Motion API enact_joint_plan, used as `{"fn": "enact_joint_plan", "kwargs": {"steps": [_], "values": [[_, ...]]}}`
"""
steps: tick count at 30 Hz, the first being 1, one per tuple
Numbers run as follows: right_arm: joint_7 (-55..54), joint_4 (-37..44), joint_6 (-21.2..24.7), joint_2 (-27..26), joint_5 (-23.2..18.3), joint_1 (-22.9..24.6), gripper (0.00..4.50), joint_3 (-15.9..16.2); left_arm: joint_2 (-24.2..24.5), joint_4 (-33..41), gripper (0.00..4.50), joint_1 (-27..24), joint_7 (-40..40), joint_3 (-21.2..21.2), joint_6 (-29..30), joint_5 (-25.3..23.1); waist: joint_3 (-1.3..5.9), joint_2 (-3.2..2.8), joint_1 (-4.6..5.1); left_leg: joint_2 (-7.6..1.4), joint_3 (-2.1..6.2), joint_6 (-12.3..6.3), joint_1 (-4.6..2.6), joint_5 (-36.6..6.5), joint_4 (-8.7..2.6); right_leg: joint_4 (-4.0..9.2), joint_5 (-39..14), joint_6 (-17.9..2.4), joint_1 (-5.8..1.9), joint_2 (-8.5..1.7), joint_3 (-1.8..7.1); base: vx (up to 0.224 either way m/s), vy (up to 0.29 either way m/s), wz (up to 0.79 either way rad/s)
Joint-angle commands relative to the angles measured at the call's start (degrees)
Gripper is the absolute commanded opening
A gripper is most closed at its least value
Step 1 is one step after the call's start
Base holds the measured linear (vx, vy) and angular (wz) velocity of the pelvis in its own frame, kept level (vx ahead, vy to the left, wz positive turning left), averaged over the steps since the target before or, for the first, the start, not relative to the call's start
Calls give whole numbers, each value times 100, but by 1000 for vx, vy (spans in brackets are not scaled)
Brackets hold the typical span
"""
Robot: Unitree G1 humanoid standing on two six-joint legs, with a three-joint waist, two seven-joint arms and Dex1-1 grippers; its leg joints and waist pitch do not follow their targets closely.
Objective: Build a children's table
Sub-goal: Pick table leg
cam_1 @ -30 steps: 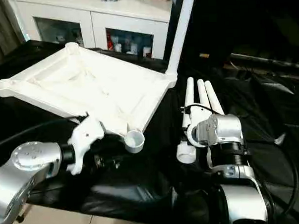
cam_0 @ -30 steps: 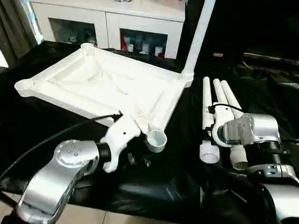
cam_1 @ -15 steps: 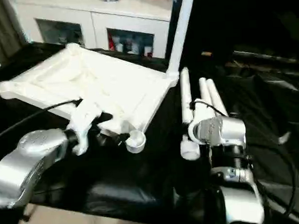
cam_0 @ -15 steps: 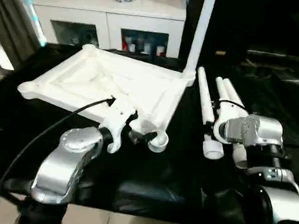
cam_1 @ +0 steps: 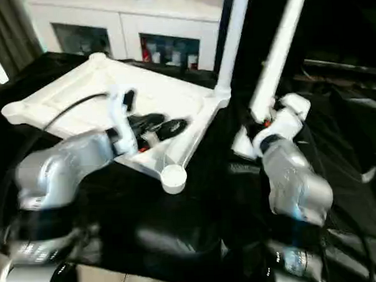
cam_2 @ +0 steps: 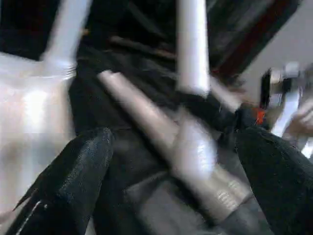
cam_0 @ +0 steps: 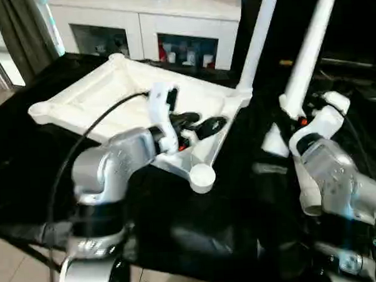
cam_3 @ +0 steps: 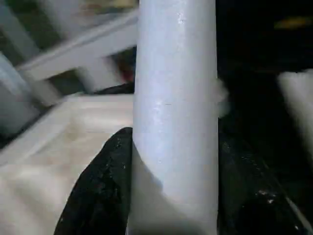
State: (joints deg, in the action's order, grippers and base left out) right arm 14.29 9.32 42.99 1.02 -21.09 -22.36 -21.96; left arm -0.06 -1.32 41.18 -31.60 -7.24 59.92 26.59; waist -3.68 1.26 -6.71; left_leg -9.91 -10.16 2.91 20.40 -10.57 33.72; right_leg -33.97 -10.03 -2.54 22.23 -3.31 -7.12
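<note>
A white cabinet (cam_0: 145, 27) is standing behind the black-draped worktop (cam_0: 26, 154), where the tabletop (cam_0: 111, 97) is lying ribs-up toward ten o'clock with one leg (cam_0: 258, 32) already socketed at its right corner. The right gripper (cam_3: 171, 196) is pinching a second leg (cam_0: 312, 45) near its lower end at two o'clock, so the long tube could swing, slip or strike the standing leg. The left gripper (cam_0: 196, 123) is hovering spread over the tabletop's right rim and could nudge it.

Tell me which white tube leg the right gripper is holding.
The leg raised upright in the right gripper, beside the tabletop. Another leg stands fitted in the tabletop's right corner socket; others lie on the black cloth.
</note>
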Motion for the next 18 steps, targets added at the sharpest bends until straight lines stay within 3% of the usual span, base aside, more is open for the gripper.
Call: {"fn": "enact_joint_plan", "kwargs": {"steps": [1, 2, 3, 5, 6, 10, 14, 17, 18], "values": [[691, 499, -125, 352, -189, 332, 188, 729, -192, -288, 450, 328, 43, -125, 25, 294, 424, 18, -62, -304, 138, -333, 5, -546, -337, 503, -1478, -287, -360, -606, 390, 0, 0, 0], [739, 534, -117, 385, -203, 370, 188, 797, -221, -339, 450, 378, 45, -137, 4, 314, 431, 13, -83, -325, 136, -315, -36, -582, -331, 505, -1523, -262, -337, -618, 403, 0, 0, 0], [896, 638, -102, 491, -239, 475, 188, 1013, -312, -530, 450, 549, 42, -144, -99, 345, 408, 25, -61, -303, 136, -339, -3, -620, -340, 541, -1699, -213, -346, -602, 394, 0, 0, 0], [975, 677, -86, 533, -245, 491, 188, 1114, -359, -680, 450, 639, 34, -121, -187, 317, 403, 34, -47, -298, 153, -309, 12, -678, -348, 559, -1979, -167, -350, -616, 375, 0, 0, 0], [1136, 773, -80, 577, -223, 534, 188, 1255, -419, -976, 450, 765, 55, -73, -301, 237, 397, 34, -59, -296, 139, -282, -29, -720, -336, 591, -2135, -109, -312, -614, 384, 0, 0, 0], [1289, 853, -116, 625, -162, 582, 188, 1453, -527, -1410, 450, 854, 227, -1, -542, 35, 408, 34, -103, -314, 169, -272, -25, -765, -359, 599, -2169, 85, -319, -598, 371, 0, 0, 0], [1275, 788, -382, 775, -55, 630, 188, 1742, -555, -1637, 450, 884, 500, -9, -766, -82, 434, 22, -150, -373, 188, -272, -28, -646, -361, 547, -1778, -122, -315, -639, 392, 0, 0, 0], [1232, 732, -425, 778, -1, 568, 188, 1764, -513, -1653, 450, 890, 634, -168, -800, -8, 438, 64, -154, -376, 172, -293, -17, -568, -349, 494, -1480, -312, -325, -653, 407, 0, 0, 0], [1241, 731, -419, 799, 16, 557, 188, 1782, -505, -1649, 450, 896, 649, -200, -811, 13, 436, 52, -158, -370, 170, -303, -14, -545, -346, 486, -1447, -347, -327, -656, 409, 0, 0, 0]]}}
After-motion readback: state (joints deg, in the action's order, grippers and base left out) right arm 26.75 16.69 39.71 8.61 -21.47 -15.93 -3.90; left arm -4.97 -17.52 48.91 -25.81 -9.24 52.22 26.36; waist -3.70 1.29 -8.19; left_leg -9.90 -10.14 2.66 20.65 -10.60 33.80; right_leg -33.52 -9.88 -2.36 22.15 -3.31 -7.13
